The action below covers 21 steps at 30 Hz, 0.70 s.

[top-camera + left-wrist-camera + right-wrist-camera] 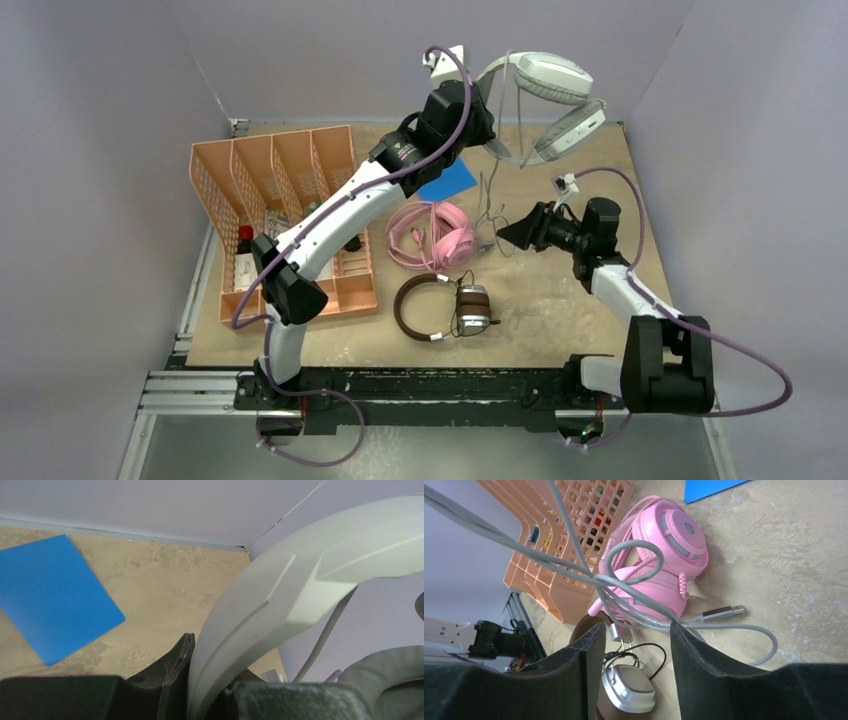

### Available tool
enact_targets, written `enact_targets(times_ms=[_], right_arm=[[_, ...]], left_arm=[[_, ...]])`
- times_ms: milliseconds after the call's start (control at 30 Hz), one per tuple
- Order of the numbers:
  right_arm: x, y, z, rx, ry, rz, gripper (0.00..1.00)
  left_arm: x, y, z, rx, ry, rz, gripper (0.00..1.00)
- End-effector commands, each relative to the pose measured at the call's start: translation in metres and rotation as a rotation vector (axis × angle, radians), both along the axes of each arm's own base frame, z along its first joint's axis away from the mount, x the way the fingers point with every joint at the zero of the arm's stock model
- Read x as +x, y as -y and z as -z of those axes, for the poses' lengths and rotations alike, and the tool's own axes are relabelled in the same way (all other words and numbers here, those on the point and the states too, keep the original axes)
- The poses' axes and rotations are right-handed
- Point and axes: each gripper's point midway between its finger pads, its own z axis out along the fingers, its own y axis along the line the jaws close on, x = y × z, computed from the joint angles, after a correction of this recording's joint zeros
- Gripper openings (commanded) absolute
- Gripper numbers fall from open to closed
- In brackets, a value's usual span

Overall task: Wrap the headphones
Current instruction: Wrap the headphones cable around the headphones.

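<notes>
My left gripper is raised at the back and shut on the headband of the light-grey headset. In the left wrist view the headband sits clamped between the jaws of that gripper. Its grey cable hangs down to the table in tangled loops and ends in a USB plug. My right gripper is open beside the hanging cable, its fingers just short of the loops. The pink headset and the brown-and-silver headset lie on the table.
An orange file rack holding small items stands at the left. A blue card lies flat behind the pink headset. Grey walls close in the back and both sides.
</notes>
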Motion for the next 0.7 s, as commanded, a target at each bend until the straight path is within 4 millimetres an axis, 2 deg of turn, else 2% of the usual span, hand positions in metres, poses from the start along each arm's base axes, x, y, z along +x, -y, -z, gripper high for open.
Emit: enact_targets(times_ms=[0,133,400,467,500,533,567,600,667], right_arm=[[0.02,-0.005,-0.022,-0.018,0.143,-0.023,0.51],[0.03,-0.002,-0.02,-0.013,0.152,0.019,0.45],[0.049,0.0,-0.026,0.019,0.191,0.052,0.43],[0.051,-0.001,-0.028,0.028,0.194,0.052,0.3],[0.053,0.002,-0.026,0.024,0.179,0.079,0.2],[0.053,0.006,-0.018,0.016,0.128,0.118,0.08],[0.057,0.015,-0.009,0.004,0.068,0.2,0.0],[0.061,0.031,0.001,-0.015,0.012,0.301,0.0],[0.06,0.075,0.027,-0.068,-0.128,0.525,0.0]], left_arm=[[-0.021,-0.022,-0.109,-0.238,0.161,0.009,0.0],[-0.021,-0.023,-0.11,-0.24,0.162,0.008,0.0],[-0.025,-0.025,-0.115,-0.252,0.167,0.016,0.0],[-0.026,-0.027,-0.117,-0.253,0.17,0.012,0.0],[-0.026,-0.028,-0.118,-0.253,0.173,0.009,0.0],[-0.027,-0.031,-0.121,-0.254,0.179,0.003,0.0],[-0.028,-0.035,-0.125,-0.254,0.186,-0.007,0.0],[-0.028,-0.041,-0.129,-0.253,0.197,-0.031,0.0],[-0.031,-0.06,-0.143,-0.252,0.228,-0.087,0.0]])
